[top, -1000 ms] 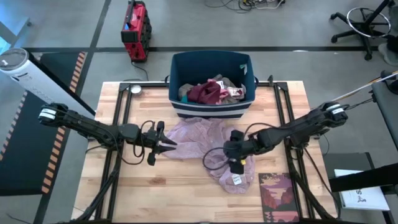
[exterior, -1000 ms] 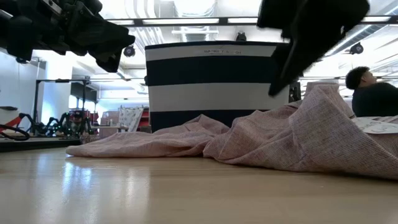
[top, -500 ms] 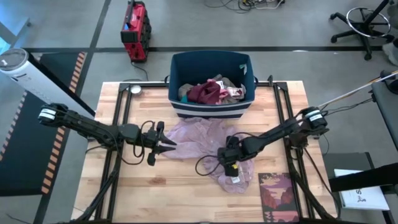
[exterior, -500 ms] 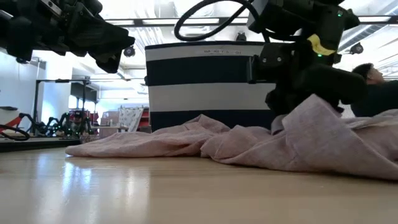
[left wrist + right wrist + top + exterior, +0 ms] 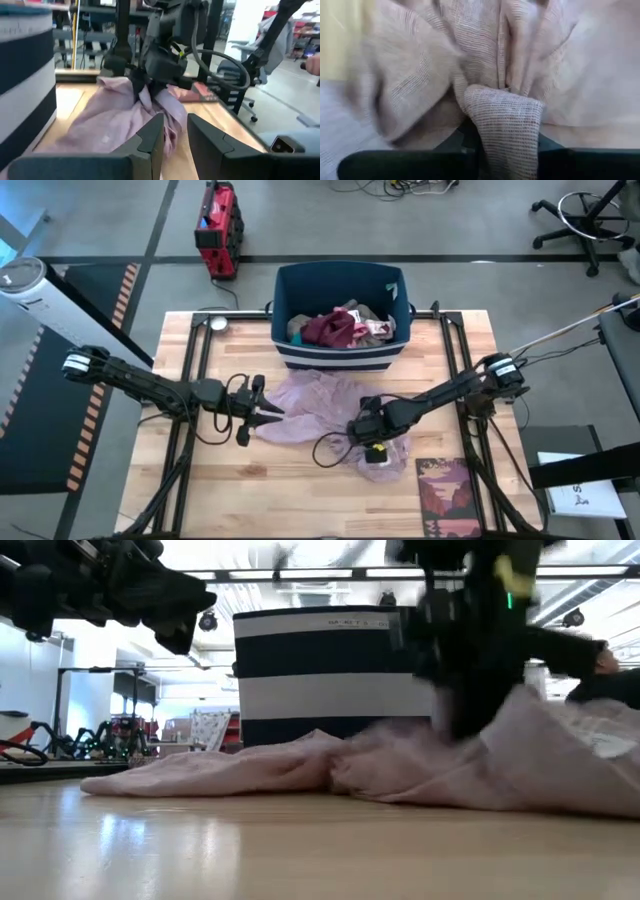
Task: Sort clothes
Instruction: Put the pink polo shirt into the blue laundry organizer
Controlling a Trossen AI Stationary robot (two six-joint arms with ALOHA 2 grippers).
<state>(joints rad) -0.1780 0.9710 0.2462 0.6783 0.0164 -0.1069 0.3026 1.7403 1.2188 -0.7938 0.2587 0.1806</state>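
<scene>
Fabric fills the right wrist view — the right gripper (image 5: 366, 432) is pressed down into the mauve-pink garment (image 5: 318, 402), and a fold of the cloth is pinched between its fingers. That garment lies spread on the wooden table (image 5: 290, 490) just in front of the dark blue bin (image 5: 340, 280), which sits at twelve o'clock on the table and holds more clothes (image 5: 340, 326), maroon and tan among them. A white tag (image 5: 379, 474) shows on the garment's near edge, around five o'clock from the right gripper. At nine o'clock from the garment the left gripper (image 5: 268, 411) hovers above the table at the cloth's edge — its fingers a narrow gap apart, grasping nothing.
</scene>
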